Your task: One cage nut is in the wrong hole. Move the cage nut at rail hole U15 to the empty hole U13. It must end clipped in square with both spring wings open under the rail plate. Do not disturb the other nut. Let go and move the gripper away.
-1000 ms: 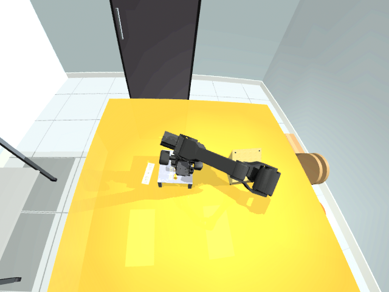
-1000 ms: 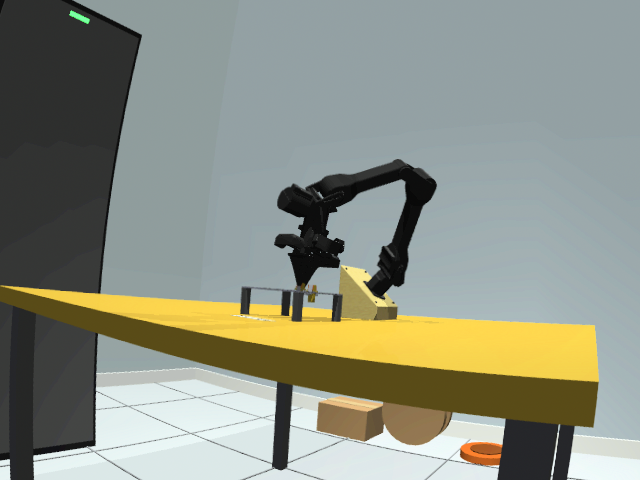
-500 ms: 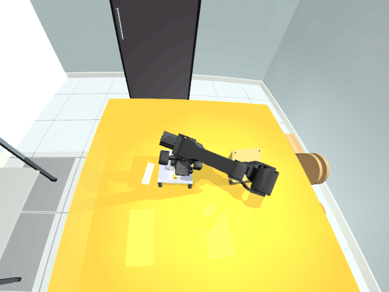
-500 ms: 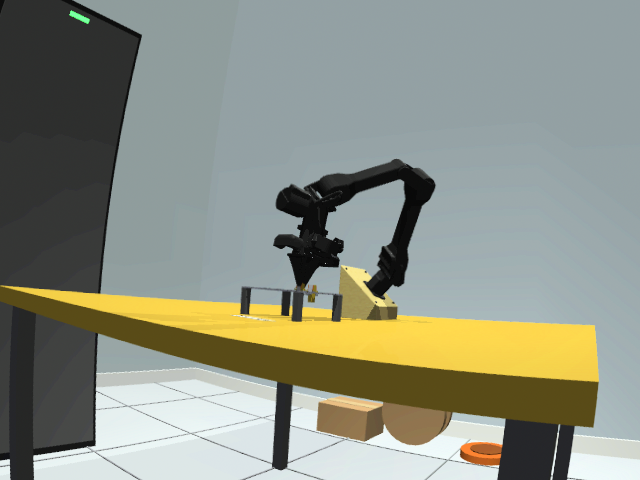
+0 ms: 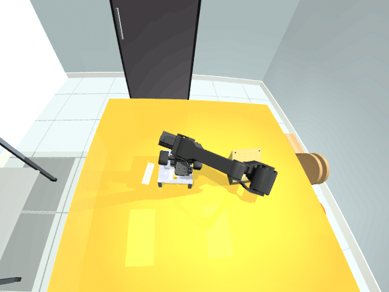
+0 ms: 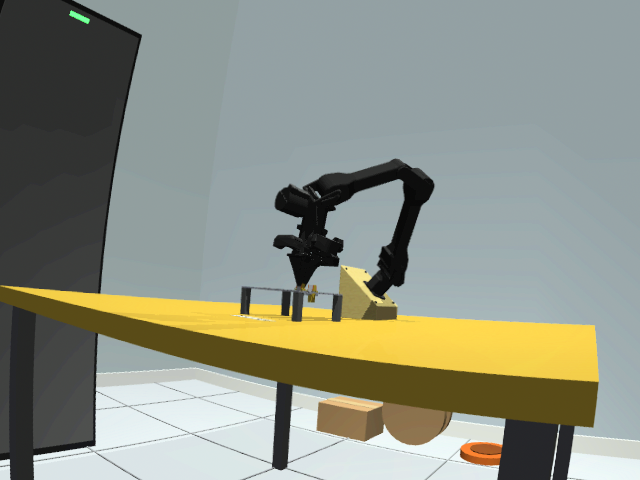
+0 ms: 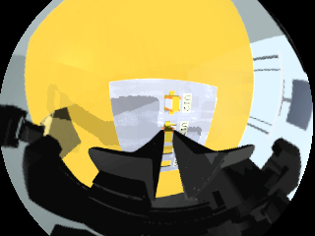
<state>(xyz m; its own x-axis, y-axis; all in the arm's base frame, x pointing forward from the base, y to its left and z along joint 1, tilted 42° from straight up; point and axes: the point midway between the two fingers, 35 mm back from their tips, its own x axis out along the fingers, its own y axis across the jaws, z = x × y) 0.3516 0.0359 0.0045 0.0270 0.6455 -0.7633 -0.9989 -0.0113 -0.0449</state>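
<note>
The raised rail plate (image 5: 165,176) (image 6: 266,289) (image 7: 135,89) is a pale plate on dark legs. My gripper (image 6: 302,286) (image 7: 168,131) points down and is shut on a small yellow cage nut (image 7: 168,124), with its tips at the plate's surface. Whether that nut is square or its wings are open under the plate is hidden. The other nut (image 6: 312,292) (image 7: 171,103) stands in the rail farther up in the wrist view, clear of the fingers, beside a printed label (image 7: 187,103). The label by the held nut is partly covered and unreadable. In the top view the arm hides the fingertips.
A white printed strip (image 5: 148,173) lies on the yellow table (image 5: 175,251) (image 6: 465,346) beside the plate. The arm reaches over from the sloped beige base block (image 5: 246,154) (image 6: 356,290). More rail openings show between and below the fingers in the wrist view.
</note>
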